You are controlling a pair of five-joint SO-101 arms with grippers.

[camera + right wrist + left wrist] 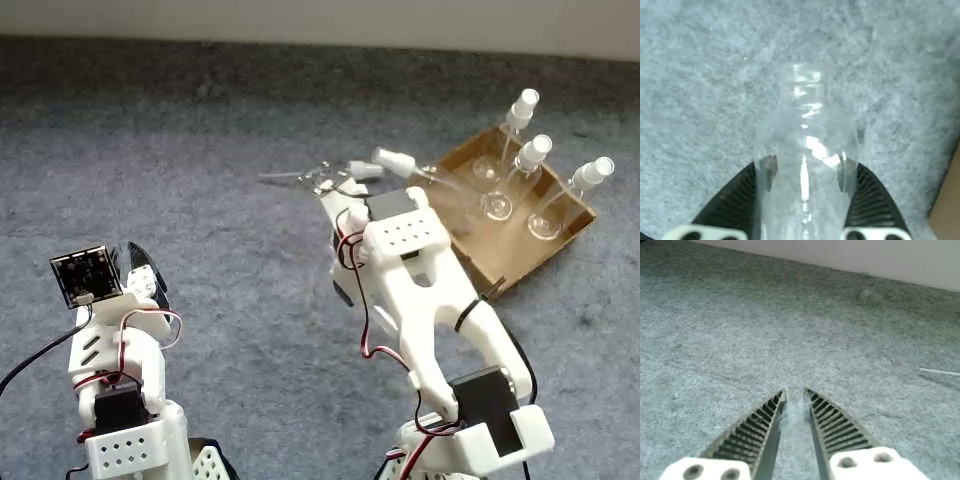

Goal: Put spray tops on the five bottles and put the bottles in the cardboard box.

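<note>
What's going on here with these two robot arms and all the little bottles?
The robot is fitting spray tops on bottles and packing them into a box. The right gripper is clamped on a clear bottle that has no spray top yet, just beside the cardboard box. Three topped bottles stand in the box, and a fourth topped bottle lies tilted at its edge. The left gripper is closed and empty over the grey surface.

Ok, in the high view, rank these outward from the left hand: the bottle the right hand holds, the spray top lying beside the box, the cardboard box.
From the left hand:
1. Bottle, mid-table, in the right hand.
2. Spray top, just short of the box.
3. Cardboard box, far right.
</note>
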